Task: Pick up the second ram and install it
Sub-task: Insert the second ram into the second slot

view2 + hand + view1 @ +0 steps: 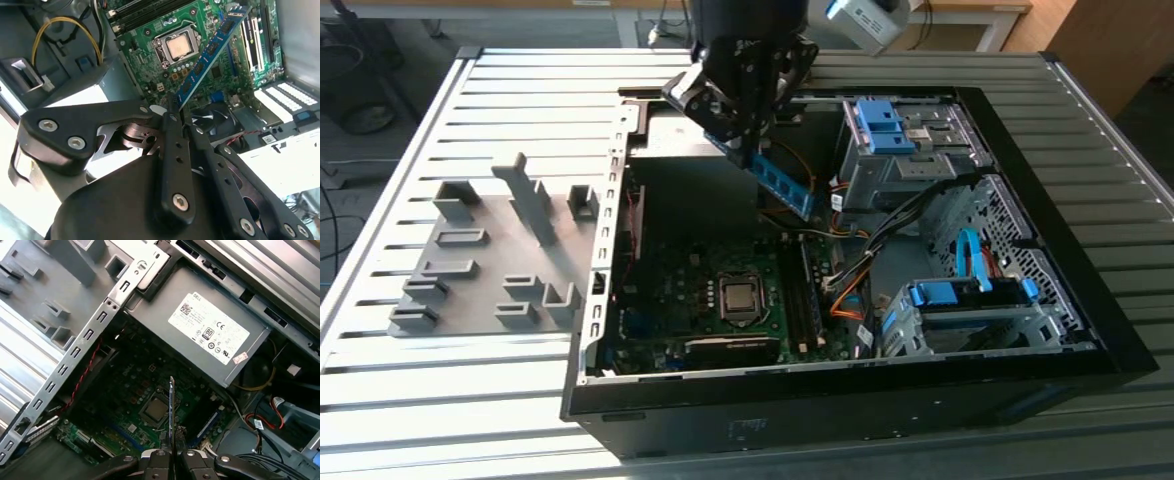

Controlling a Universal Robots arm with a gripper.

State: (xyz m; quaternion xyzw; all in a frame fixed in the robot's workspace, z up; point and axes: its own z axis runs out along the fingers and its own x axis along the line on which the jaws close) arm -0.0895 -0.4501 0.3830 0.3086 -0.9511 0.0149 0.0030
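Observation:
The second ram [782,184], a long thin blue board with dark chips, hangs tilted above the open computer case, over the motherboard. My gripper [747,150] is shut on its upper end. In the second wrist view the ram [212,50] sticks out from the closed black fingers [172,120] toward the processor socket [179,46]. The first wrist view shows the ram [171,405] edge-on, clamped by my gripper [171,442], high above the motherboard. The memory slots [807,290] lie beside the socket, toward the exterior view's right.
The grey power supply [210,330] sits at the far end of the case [854,385]. Blue-handled drive cages [891,128] and loose cables [854,270] fill the exterior view's right side. A grey plastic holder fixture [494,250] stands on the slatted metal table [400,400] left of the case.

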